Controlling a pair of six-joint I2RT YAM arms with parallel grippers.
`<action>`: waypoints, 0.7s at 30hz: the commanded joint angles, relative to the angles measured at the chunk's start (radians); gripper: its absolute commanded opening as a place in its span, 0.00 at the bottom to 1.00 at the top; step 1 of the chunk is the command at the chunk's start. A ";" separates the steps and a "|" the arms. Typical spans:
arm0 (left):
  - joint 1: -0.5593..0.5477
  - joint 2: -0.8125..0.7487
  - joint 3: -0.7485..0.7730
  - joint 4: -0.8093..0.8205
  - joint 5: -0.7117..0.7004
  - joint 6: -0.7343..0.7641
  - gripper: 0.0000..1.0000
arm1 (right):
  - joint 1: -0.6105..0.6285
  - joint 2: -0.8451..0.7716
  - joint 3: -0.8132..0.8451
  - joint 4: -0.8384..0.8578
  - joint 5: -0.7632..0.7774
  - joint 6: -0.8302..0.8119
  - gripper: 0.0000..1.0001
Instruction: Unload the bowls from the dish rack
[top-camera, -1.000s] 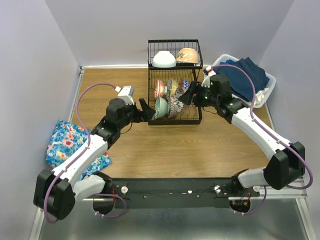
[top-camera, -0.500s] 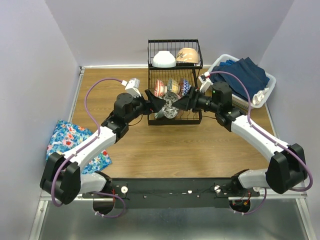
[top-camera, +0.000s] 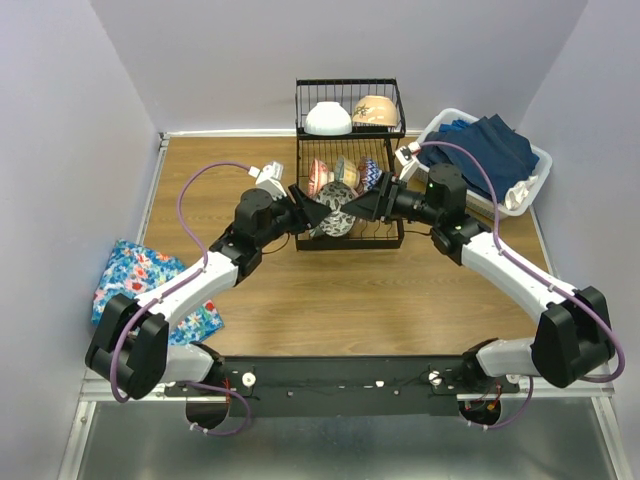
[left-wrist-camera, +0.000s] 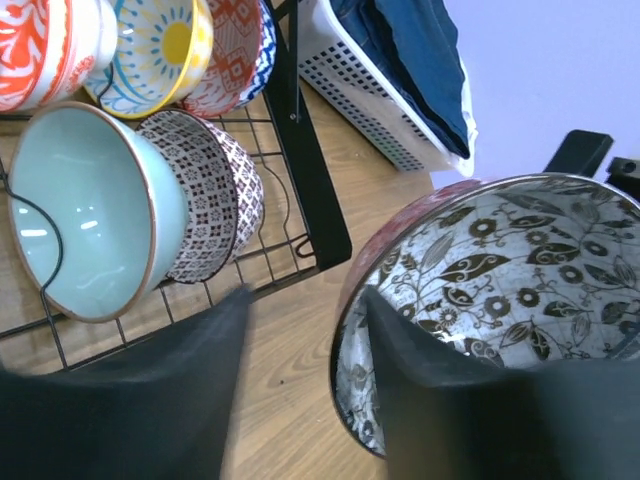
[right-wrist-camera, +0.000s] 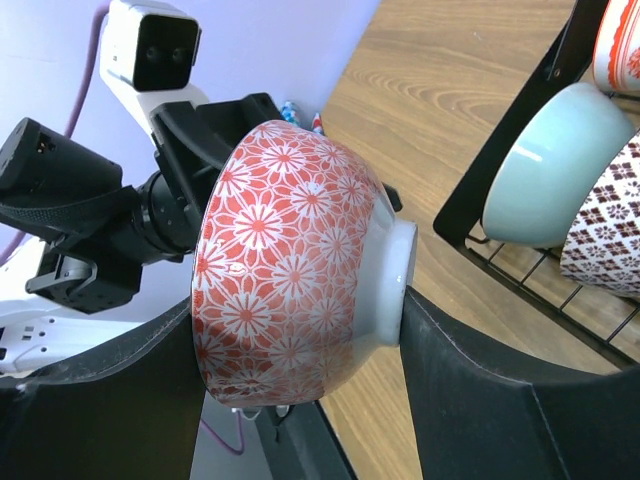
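Watching from above: we see both arms meet over the front of the dish rack (top-camera: 350, 244), with the red floral bowl (top-camera: 336, 215) in the air between them, off the tabletop (top-camera: 300, 290).
Upper shelf: white bowl (top-camera: 328, 118) and beige bowl (top-camera: 375, 110) sit there; more bowls stand on edge in the lower tray.
Left wrist, bowl: its black-and-white patterned inside faces this camera; the mint-green bowl (left-wrist-camera: 85, 215) sits in the rack behind.
Left gripper (left-wrist-camera: 305, 300): closing and astride the rim, one finger (left-wrist-camera: 450, 400) inside the bowl, the other outside with bare wood showing between it and the wall.
Right wrist, right gripper (right-wrist-camera: 300, 320): clenched on the bowl, one finger at the mouth side, the other against the foot.
Bowl heading: tipped on its side, mouth toward the left arm, foot toward the right. It has no real long axis; the widest span is across the rim, which stands upright.
Risk, early release: if the right lets go before the left bites, we judge the bowl drops to the tabletop.
Risk, rim pinch: a hold on one wall only may let the ceramic swing down or slip.
Risk, rack: the frame is near, and a swing could knock it.
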 joint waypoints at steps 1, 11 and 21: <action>-0.012 -0.001 -0.020 0.035 0.025 -0.006 0.45 | 0.006 -0.030 -0.016 0.082 -0.038 0.021 0.11; -0.012 -0.084 -0.031 -0.066 -0.044 0.064 0.00 | 0.006 -0.042 -0.039 0.040 0.010 -0.015 0.52; 0.044 -0.176 0.041 -0.344 -0.222 0.233 0.00 | 0.006 -0.047 0.033 -0.177 0.129 -0.146 0.94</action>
